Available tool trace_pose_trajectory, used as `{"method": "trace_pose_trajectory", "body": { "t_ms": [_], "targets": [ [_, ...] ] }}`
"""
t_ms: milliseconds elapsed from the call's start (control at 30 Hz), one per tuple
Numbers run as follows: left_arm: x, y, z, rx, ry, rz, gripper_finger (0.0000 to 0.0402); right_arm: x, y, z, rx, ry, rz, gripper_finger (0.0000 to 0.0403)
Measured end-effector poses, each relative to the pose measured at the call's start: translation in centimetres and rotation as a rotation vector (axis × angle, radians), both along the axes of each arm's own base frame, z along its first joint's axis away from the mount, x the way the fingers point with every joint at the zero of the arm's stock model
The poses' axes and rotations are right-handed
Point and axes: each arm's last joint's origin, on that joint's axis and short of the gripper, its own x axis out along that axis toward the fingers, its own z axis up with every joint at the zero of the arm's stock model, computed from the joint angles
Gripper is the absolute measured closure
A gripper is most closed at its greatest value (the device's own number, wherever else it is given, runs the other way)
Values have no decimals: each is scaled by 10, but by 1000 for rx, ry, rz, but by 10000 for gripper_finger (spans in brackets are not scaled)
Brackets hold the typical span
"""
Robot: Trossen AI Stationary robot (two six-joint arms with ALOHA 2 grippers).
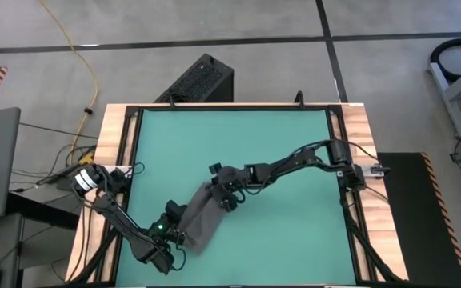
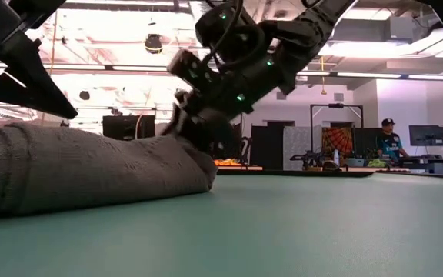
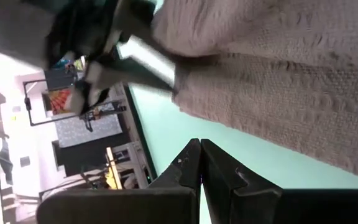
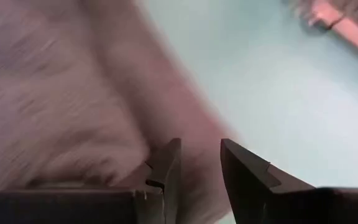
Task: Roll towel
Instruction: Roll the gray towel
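Note:
The dark grey towel (image 1: pixel 201 216) lies bunched in a long, thick roll on the green mat (image 1: pixel 286 152), left of centre, slanting from the near left to the middle. In the low view its rounded end (image 2: pixel 194 169) rests on the mat. My right gripper (image 1: pixel 224 194) is at the towel's far end, part open. My left gripper (image 1: pixel 179 237) is shut and empty just beside the towel's near end; in its wrist view the fingers (image 3: pixel 201 163) stand over bare mat with the towel (image 3: pixel 278 74) beyond them. My right gripper does not yet grip the towel's far end (image 4: pixel 194 155) with its two fingers, which stand a narrow gap apart with cloth beyond them. The fingers slant down from the table's right (image 2: pixel 198 127). The towel stays lying on the mat.
The mat has bare room to the right (image 1: pixel 294 224) and far side. A black box (image 1: pixel 202 80) stands on the floor beyond the table's far edge. A person (image 2: pixel 389 138) stands far off in the room behind.

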Motion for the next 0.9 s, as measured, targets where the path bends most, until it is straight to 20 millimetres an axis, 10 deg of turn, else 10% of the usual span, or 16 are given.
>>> {"method": "trace_pose_trajectory", "body": {
  "t_ms": [400,900],
  "targets": [
    [-3,-6,2,-40,-54,8,402,-28,13,-20,264,409,-271,275],
    [-15,-33,0,-278,-330,8,402,-54,107,-25,525,407,-651,286]
  ]
}}
